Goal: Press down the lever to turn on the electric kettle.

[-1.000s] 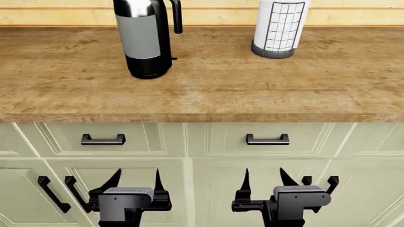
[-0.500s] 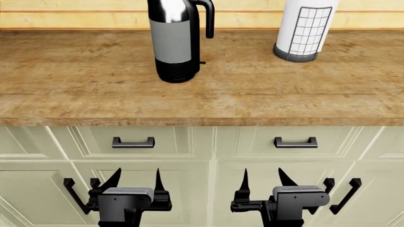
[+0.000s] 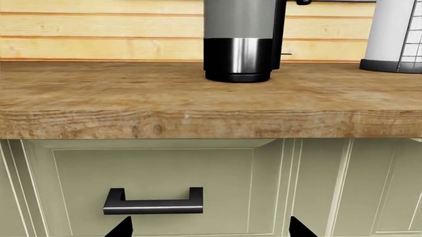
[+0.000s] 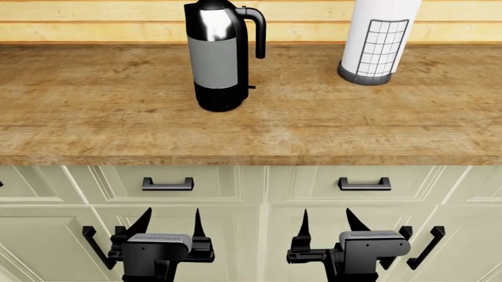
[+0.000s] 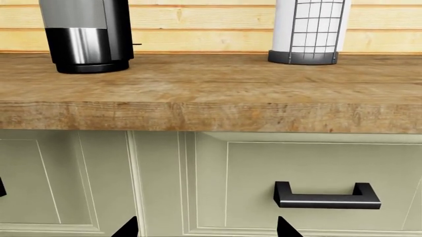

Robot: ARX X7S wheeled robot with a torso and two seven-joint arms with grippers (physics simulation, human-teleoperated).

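The electric kettle [image 4: 217, 56], tall, black with a grey band and a curved handle on its right, stands on the wooden counter [image 4: 117, 117]. Its lower part shows in the left wrist view [image 3: 238, 54] and the right wrist view [image 5: 88, 47]. The lever [image 4: 251, 87] is a tiny black tab at the base on the handle side, also visible in the left wrist view [image 3: 285, 54] and the right wrist view [image 5: 136, 44]. My left gripper [image 4: 167, 223] and right gripper [image 4: 325, 223] are open and empty, low in front of the cabinet doors, well below the counter.
A white cylinder in a black wire-grid holder [image 4: 378, 41] stands right of the kettle by the wooden back wall. Below the counter edge are pale green drawers with black handles [image 4: 167, 184] [image 4: 364, 184] and cabinet doors.
The view has shifted and tilted up: the kettle and holder now sit lower in the frame with the kettle's top visible. Both grippers keep their pose.
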